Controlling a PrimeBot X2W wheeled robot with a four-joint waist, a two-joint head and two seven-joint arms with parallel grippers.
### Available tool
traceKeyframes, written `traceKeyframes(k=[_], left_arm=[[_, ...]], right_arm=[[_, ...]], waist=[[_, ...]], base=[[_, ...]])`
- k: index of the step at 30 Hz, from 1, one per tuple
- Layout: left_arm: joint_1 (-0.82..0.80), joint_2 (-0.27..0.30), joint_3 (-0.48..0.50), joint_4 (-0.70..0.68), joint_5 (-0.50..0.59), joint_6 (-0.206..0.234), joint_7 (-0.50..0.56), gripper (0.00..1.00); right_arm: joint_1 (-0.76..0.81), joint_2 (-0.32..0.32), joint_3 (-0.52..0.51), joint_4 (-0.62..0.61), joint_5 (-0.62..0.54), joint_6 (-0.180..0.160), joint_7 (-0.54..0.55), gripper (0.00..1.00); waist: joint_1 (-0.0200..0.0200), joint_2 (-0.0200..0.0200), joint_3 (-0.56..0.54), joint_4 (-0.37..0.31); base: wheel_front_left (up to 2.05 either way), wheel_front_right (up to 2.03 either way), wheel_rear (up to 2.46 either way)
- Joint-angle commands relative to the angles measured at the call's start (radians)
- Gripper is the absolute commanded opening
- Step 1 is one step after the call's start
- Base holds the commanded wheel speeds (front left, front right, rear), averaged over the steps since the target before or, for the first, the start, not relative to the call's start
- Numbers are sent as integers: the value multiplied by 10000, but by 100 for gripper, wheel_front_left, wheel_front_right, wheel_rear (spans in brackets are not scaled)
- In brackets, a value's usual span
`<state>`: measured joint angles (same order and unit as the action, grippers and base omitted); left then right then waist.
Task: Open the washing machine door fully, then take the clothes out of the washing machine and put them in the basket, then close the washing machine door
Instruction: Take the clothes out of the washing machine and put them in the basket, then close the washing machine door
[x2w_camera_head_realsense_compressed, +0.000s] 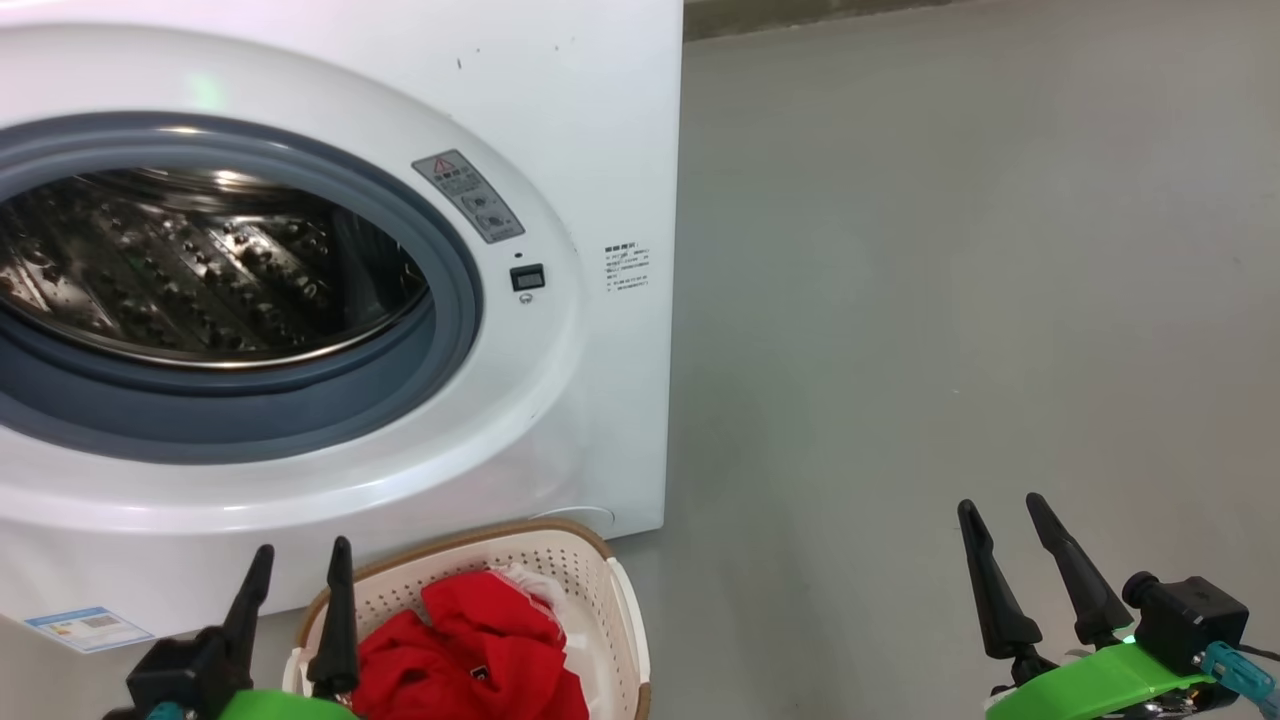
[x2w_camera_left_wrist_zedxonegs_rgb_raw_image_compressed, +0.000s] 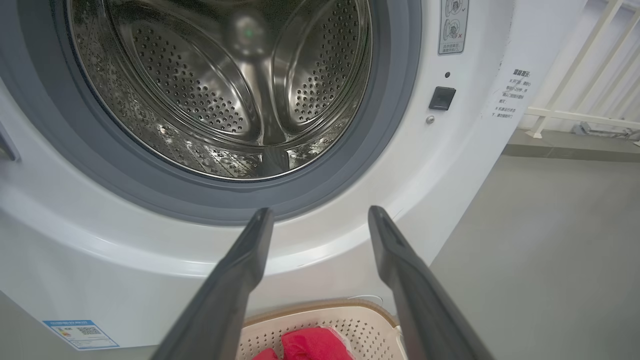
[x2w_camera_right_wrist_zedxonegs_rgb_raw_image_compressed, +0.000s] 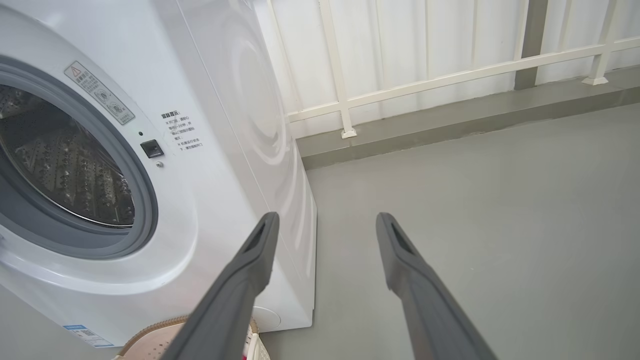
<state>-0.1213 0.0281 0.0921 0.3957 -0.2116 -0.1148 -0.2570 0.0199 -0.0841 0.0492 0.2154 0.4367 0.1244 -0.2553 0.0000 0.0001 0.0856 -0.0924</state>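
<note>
Washing machine (x2w_camera_head_realsense_compressed: 600, 150): directly ahead of the left jaws, ahead-left of the right jaws; its opening stands uncovered.
Drum (x2w_camera_head_realsense_compressed: 200, 270): above and beyond the left jaws, inside the grey rubber ring (x2w_camera_head_realsense_compressed: 455, 300); we see bare perforated steel and no fabric in the part on view.
Basket (x2w_camera_head_realsense_compressed: 600, 570): on the floor, just below and right of the left jaws, close before the machine's foot.
Clothes (x2w_camera_head_realsense_compressed: 470, 640): red, heaped in the basket, beside the left jaws and apart from them.
Left gripper (x2w_camera_head_realsense_compressed: 303, 545): jaws spread wide, holding nothing, tips aimed at the ring's lower edge.
Right gripper (x2w_camera_head_realsense_compressed: 1000, 500): jaws spread wide, holding nothing, over bare floor well right of the machine.
Latch socket (x2w_camera_head_realsense_compressed: 527, 277): small black square, above and between the two pairs of jaws.
Step in hand: we judge unloading done; closing the washing machine door remains.
Method: we infer the door hangs left of the left jaws, opposite the socket. We advise pushing its rim, not the glass; sweeping in one arc clear of the basket; pressing near the latch side until it seats.
</note>
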Motion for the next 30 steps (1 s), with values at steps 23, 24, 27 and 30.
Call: traceKeyframes(k=[23, 24, 27, 30], left_arm=[[1889, 222, 34, -2452, -111, 770, -47, 100], [1862, 222, 14, -2457, -110, 781, -47, 100], [1775, 222, -17, -2479, -94, 796, -47, 100], [1718, 222, -21, -2492, -64, 799, -47, 100]], right_arm=[[257, -151, -23, -305, -139, 63, -65, 100], [242, -149, -24, -308, -144, 63, -65, 100], [187, -149, -26, -317, -149, 63, -65, 100], [144, -160, -34, -319, -144, 63, -65, 100]], waist=[[0, -1, -259, 2], [0, -1, -233, 6], [0, -1, -176, 3], [0, -1, -137, -3]], base=[[0, 0, 0], [0, 0, 0], [0, 0, 0], [0, 0, 0]])
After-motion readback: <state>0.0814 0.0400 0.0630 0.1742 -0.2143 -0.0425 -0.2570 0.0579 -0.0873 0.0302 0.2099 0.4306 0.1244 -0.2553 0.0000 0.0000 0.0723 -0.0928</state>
